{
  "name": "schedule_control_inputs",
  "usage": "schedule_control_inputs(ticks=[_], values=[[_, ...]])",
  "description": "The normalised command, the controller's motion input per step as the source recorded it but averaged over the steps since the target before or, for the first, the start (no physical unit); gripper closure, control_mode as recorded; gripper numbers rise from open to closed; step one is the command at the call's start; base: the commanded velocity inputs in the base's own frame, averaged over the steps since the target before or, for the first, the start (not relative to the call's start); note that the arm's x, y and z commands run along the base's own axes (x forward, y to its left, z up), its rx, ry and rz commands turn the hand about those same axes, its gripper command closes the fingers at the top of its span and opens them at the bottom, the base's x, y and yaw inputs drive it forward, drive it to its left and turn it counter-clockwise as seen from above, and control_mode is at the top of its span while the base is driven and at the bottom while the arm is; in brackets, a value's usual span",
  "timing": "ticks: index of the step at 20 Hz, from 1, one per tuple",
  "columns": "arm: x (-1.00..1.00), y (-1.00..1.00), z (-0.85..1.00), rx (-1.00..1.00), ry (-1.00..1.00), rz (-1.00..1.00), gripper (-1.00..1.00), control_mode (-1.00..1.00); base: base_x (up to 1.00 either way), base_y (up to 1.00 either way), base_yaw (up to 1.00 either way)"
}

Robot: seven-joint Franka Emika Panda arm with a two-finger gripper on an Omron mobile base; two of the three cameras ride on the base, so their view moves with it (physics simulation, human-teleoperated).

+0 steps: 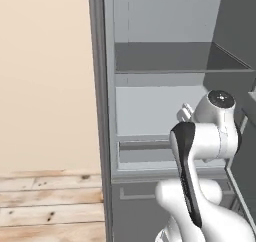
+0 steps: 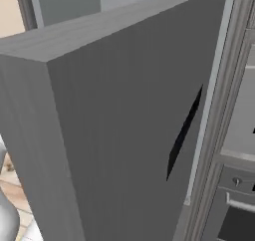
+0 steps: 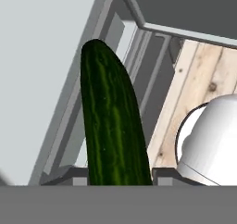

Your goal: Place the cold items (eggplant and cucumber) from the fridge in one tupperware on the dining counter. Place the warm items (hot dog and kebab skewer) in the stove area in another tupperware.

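hand pinching cucumber | fridge open | wood floor

Cucumber is seen between the fingertips, in front of the open fridge, above wood floor.

White Franka arm folds at five o'clock in the left base view; gripper clamps a cucumber.
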Motion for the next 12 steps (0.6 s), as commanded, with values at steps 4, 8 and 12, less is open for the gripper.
schedule_control_inputs(ticks=[4, 8, 12], values=[[0.00, 0.00, 0.00, 0.00, 0.00, 0.00, 1.00, 1.00, -0.44, 0.81, -0.54], [0.00, 0.00, 0.00, 0.00, 0.00, 0.00, 1.00, 1.00, -0.48, 0.83, -0.56], [0.00, 0.00, 0.00, 0.00, 0.00, 0.00, 1.00, 1.00, -0.66, 0.67, -0.58]])
